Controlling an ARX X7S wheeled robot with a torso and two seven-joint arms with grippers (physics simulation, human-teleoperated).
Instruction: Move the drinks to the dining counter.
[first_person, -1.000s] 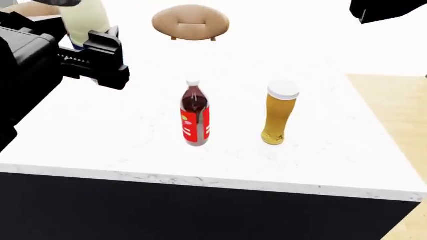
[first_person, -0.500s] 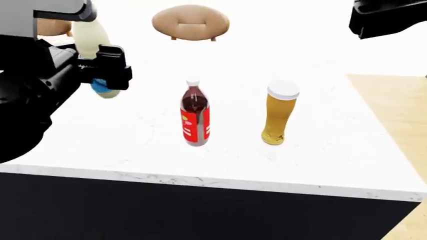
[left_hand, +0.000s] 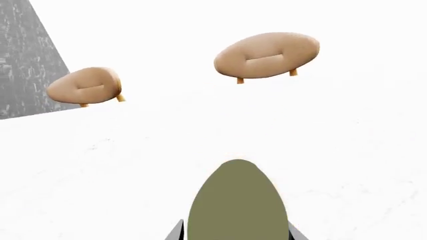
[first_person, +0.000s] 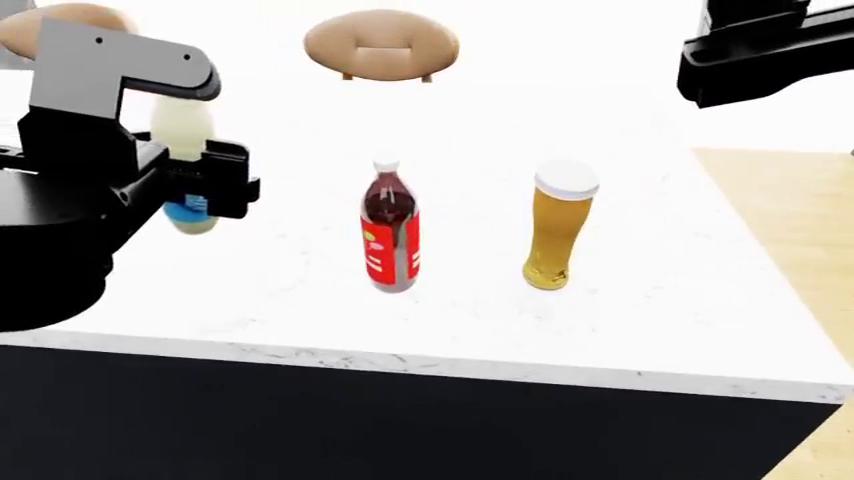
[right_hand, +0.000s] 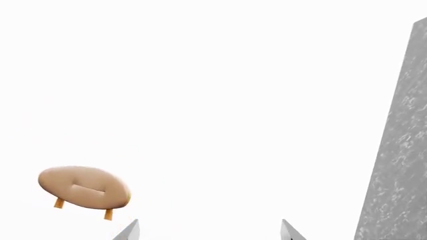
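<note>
The dining counter (first_person: 694, 330) was the largest thing in the head view, a broad white top with faint grey veins along its near edge over a plain black base. The left arm filled the view's left side as a bulky black mass, and its left gripper (first_person: 200, 185) was pinched on the cream bottle (first_person: 182, 135), which stood upright between the black fingers at the counter's left part; whether its base touched the top could not be told. That bottle had a pale cream body and a blue label low down, partly hidden by the fingers. In the left wrist view it showed only as a dull olive oval close to the camera.

The right arm hung dark in the upper right corner of the head view, well apart from the drinks. In the right wrist view the right gripper (right_hand: 209, 231) showed two grey fingertips spread wide with nothing between them.

A tan round stool (first_person: 382, 43) stood beyond the counter's far edge.

The beer glass (first_person: 558, 228) stood upright on the counter, tall, amber, capped with white foam. Just left of it, apart, stood the cola bottle (first_person: 390, 228), dark, with a red label and a white cap.
</note>
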